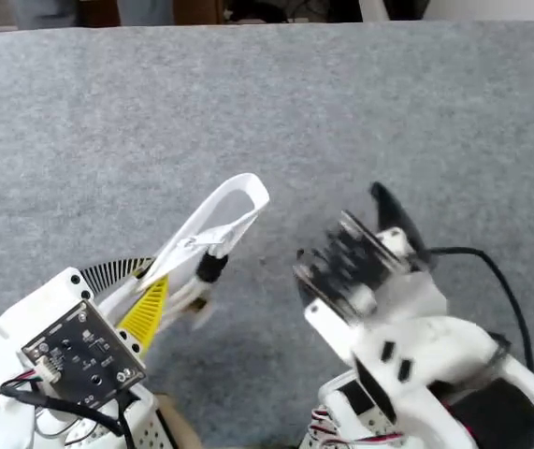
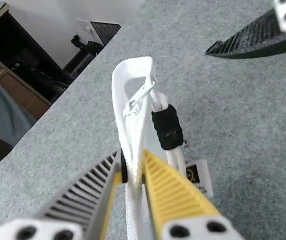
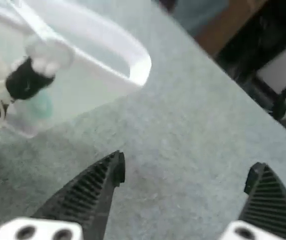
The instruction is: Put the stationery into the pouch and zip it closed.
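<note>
Left fingers: your left gripper point(image 2: 131, 167) is clenched on the pouch point(image 2: 131, 132), with the yellow finger point(image 2: 170, 190) on one side of the thin edge and the grey finger point(image 2: 82, 192) on the other.
Right fingers: your right gripper point(image 3: 188, 167) is spread wide with nothing between its black fingers point(image 3: 90, 195).
Pouch: it stands out past your left fingertips and looks clear of the grey table point(image 1: 108, 122). It sits ahead of your right fingertips and off to one side, well apart from them.
Contents: a black-banded bundle of white cable shows through the clear wall, just beyond your left fingertips.
Mouth: the end farthest from your left fingers seems to gape in a loop. I cannot tell where the zip slider sits.
Risk, slip: only a narrow strip lies between your left fingers, so a tug on the zip from the right could pull the pouch out.
Risk, spill: if the gaping end tips downward, the bundle could slide out.
Risk, twist: the soft wall may fold when your right fingers close on it, and they could then pinch fabric instead of the slider.
Writing: a small label point(image 2: 199, 175) with a dark and yellow mark lies beside the bundle. Its print is too small to read.
</note>
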{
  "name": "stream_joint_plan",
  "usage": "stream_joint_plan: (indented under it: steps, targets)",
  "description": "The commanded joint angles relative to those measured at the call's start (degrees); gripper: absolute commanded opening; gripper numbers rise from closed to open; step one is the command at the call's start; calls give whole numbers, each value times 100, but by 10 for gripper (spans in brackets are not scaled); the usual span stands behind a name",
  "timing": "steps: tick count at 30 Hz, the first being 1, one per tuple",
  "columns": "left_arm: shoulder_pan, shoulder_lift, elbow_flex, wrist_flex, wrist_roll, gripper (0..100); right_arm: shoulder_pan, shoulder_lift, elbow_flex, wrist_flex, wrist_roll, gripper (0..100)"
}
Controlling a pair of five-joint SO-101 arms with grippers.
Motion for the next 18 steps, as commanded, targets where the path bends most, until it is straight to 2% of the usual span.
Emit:
stream_joint_plan:
  steps: [1, 4, 8, 10, 18]
  targets:
    - [-57, 70, -242, 18, 35, 27, -255, -13, -242, 264, -44, 384]
    - [-57, 70, -242, 18, 35, 27, -1020, -13, -251, 290, -879, 365]
    - [-57, 70, -242, 18, 35, 27, -2031, -22, -163, -9, -1811, 272]
    - [-57, 70, -242, 18, 35, 27, -1996, -48, 92, -396, -1890, 241]
    - [-57, 70, -242, 9, 44, 27, -2004, -4, 1349, -1820, -1943, 237]
